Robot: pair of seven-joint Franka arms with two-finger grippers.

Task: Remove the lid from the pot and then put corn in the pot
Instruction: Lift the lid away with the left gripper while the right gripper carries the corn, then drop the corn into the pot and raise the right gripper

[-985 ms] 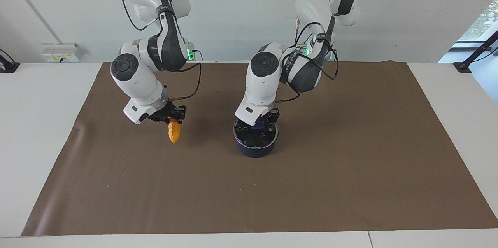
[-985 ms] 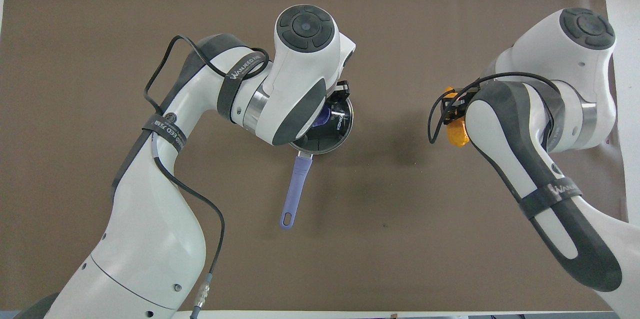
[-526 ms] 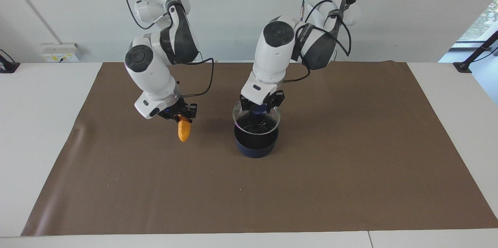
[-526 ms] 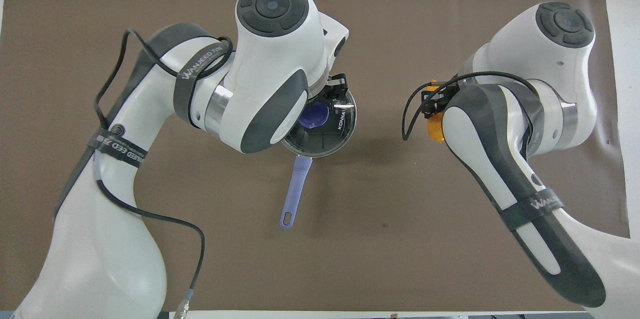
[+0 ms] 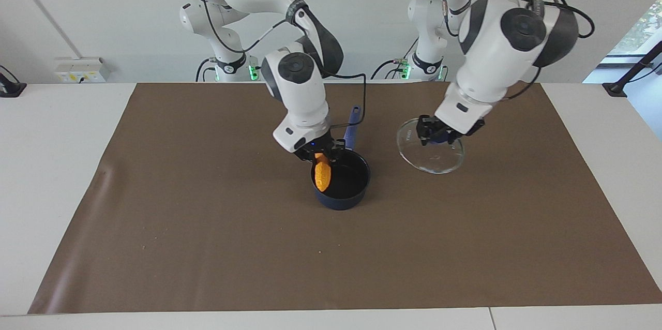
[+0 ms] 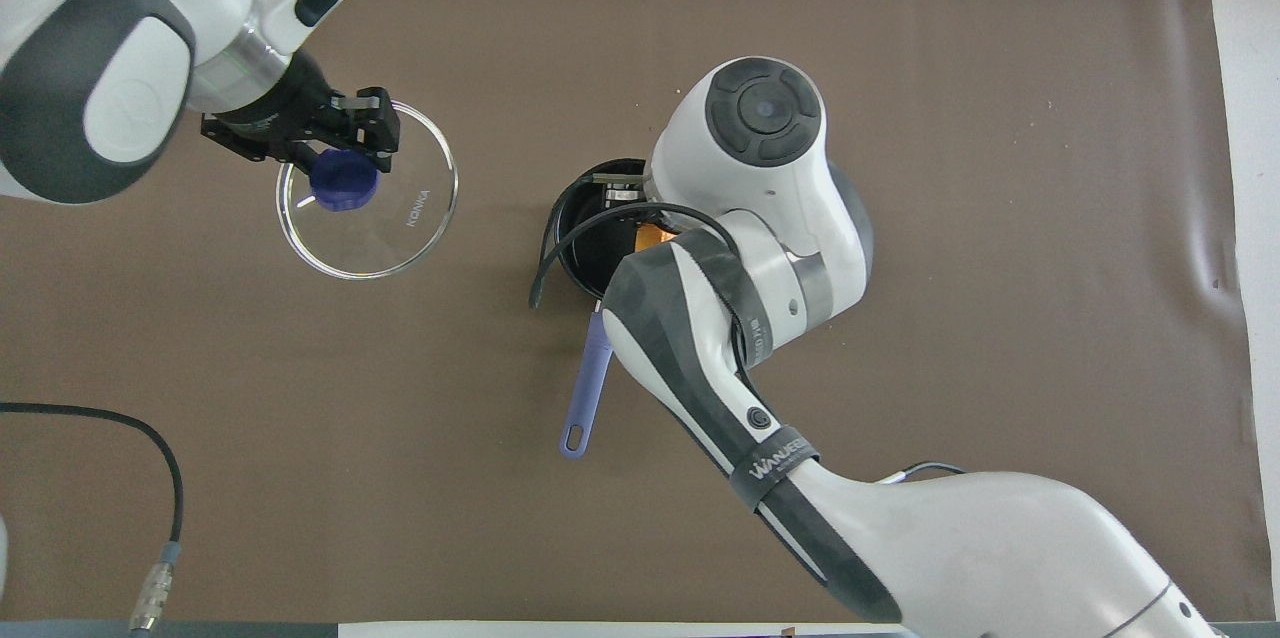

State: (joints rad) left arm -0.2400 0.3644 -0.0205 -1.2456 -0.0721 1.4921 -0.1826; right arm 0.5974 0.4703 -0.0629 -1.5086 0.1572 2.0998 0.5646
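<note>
The navy pot [image 5: 339, 200] stands open mid-mat, its blue-purple handle [image 5: 353, 125] pointing toward the robots. My right gripper [image 5: 320, 156] is shut on the yellow-orange corn [image 5: 322, 176] and holds it tip-down over the pot's rim, low into the opening. My left gripper [image 5: 438, 136] is shut on the blue-purple knob of the glass lid [image 5: 434, 159] and holds it tilted above the mat, beside the pot toward the left arm's end. In the overhead view the lid [image 6: 390, 228] hangs from the left gripper [image 6: 340, 173]. There the right arm covers much of the pot [image 6: 580, 238], and only a sliver of corn [image 6: 655, 236] shows.
A brown mat [image 5: 207, 242] covers most of the white table [image 5: 51, 190]. The pot's handle [image 6: 592, 373] lies in plain view left of the right arm's forearm in the overhead view. A cable [image 6: 150, 448] from the left arm hangs over the mat's near corner.
The left gripper lifted the lid off the pot and carried it toward the left arm's end. The right gripper carried the corn sideways from the mat to over the open pot.
</note>
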